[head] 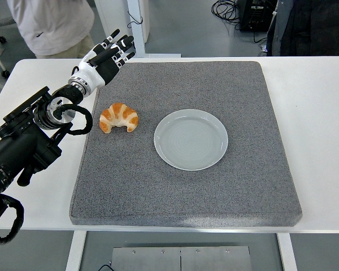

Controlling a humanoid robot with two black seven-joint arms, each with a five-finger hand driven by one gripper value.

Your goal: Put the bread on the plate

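Observation:
A golden croissant lies on the grey mat, left of centre. To its right sits an empty pale grey-blue plate, apart from the bread. My left hand hovers over the mat's far left corner, beyond the croissant and not touching it, with fingers spread and holding nothing. The black left arm runs in from the lower left. No right arm shows.
The mat covers most of the white table. A person in a light top stands at the far left behind the table, and a dark-clothed figure is at the far right. Cables lie on the floor beyond.

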